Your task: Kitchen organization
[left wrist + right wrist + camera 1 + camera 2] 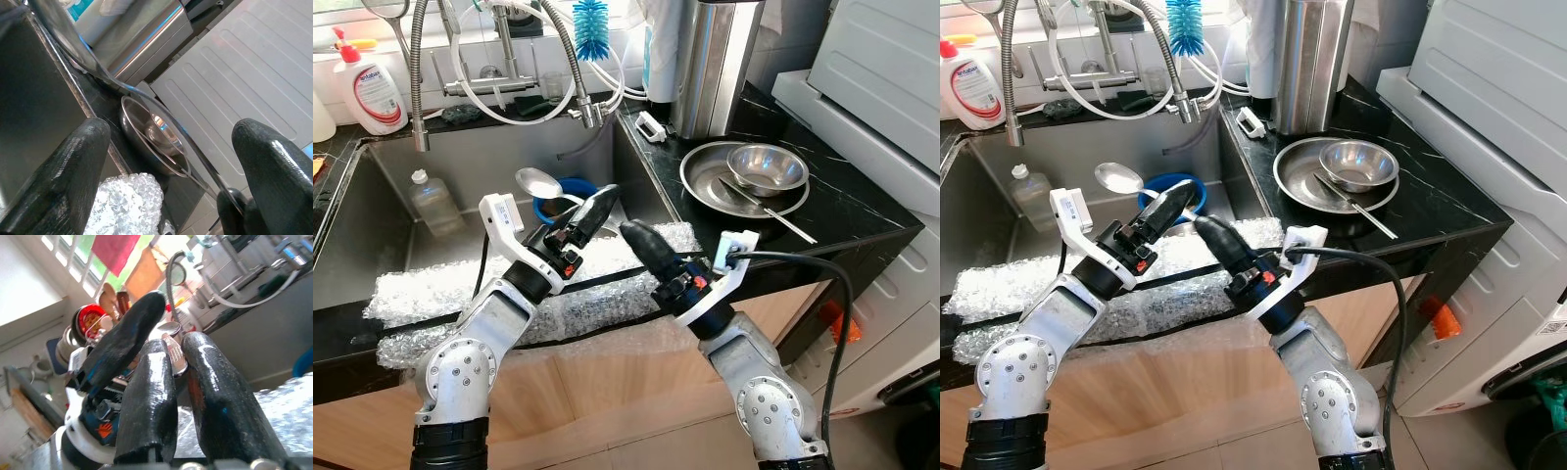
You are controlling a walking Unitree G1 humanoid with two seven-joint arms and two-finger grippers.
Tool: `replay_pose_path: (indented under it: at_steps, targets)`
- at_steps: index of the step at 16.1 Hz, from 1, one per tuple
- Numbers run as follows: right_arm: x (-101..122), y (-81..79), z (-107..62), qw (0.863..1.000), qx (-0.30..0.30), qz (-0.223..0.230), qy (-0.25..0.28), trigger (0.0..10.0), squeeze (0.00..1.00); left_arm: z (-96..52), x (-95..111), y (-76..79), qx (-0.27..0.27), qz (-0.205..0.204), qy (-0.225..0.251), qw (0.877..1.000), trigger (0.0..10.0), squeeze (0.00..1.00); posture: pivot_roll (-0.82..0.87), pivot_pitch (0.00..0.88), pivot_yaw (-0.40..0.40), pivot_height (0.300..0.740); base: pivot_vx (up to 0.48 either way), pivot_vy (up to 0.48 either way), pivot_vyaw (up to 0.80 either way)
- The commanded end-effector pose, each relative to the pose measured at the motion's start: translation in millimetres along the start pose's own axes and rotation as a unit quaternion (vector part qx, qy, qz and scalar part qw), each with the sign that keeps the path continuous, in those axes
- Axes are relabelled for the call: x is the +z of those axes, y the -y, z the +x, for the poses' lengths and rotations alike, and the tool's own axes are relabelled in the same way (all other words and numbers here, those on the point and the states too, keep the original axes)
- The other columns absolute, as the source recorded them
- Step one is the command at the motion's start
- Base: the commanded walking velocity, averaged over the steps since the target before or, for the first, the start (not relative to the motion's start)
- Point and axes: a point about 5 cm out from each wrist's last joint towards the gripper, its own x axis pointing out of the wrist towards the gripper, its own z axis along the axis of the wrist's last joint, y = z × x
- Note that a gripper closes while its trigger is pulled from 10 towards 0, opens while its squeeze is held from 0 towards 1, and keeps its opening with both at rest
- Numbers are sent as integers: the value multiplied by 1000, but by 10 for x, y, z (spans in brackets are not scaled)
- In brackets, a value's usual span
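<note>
Left claw (590, 217) pinching the handle of a shiny steel ladle (539, 182), bowl up, over the sink (372, 255) by a blue cup (570, 188). Right claw (638, 238) pressed together, holding the end of the ladle's handle, just beside it above bubble wrap (440, 294). Table (862, 220) at right carries a steel plate (700, 186) with a bowl (766, 168).

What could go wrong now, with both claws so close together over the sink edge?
The left claw and right claw nearly touch above the bubble wrap, so they may collide. The ladle by the left claw could drop into the blue bowl. The right arm is near the utensil sticking out of the steel plate and might knock it.
</note>
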Motion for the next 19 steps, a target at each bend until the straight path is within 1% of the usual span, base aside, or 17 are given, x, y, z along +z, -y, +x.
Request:
replay_pose_path:
  at_steps: [1,2,4,6,7,9,19]
  targets:
    - [19,4,30,1000,-3,-3,4,10000,0,15,67,55,-10,9,13,1000,10000,0,-76,0,22,740,0,0,0]
    - [17,4,28,1000,-2,-3,4,10000,0,18,73,53,-8,9,16,1000,10000,0,-75,0,22,740,0,0,0]
    - [-28,-11,7,1000,5,1,-8,10000,0,32,137,43,-2,-2,42,999,10000,0,-73,0,21,740,0,0,0]
    - [-73,-24,3,1000,11,4,-19,10000,0,32,152,33,-2,-7,47,999,9922,0,-73,0,21,740,0,0,0]
    - [-79,-24,2,1000,12,4,-21,10000,0,32,151,33,-3,-9,48,999,9451,0,-73,0,21,740,0,0,0]
    - [-82,-19,-1,1000,11,5,-22,10000,0,30,144,38,-3,-10,48,999,0,0,-75,0,20,740,0,0,0]
    - [-88,6,2,1000,6,-2,-24,10000,0,18,127,49,-7,-11,41,999,0,0,-70,0,16,740,0,0,0]
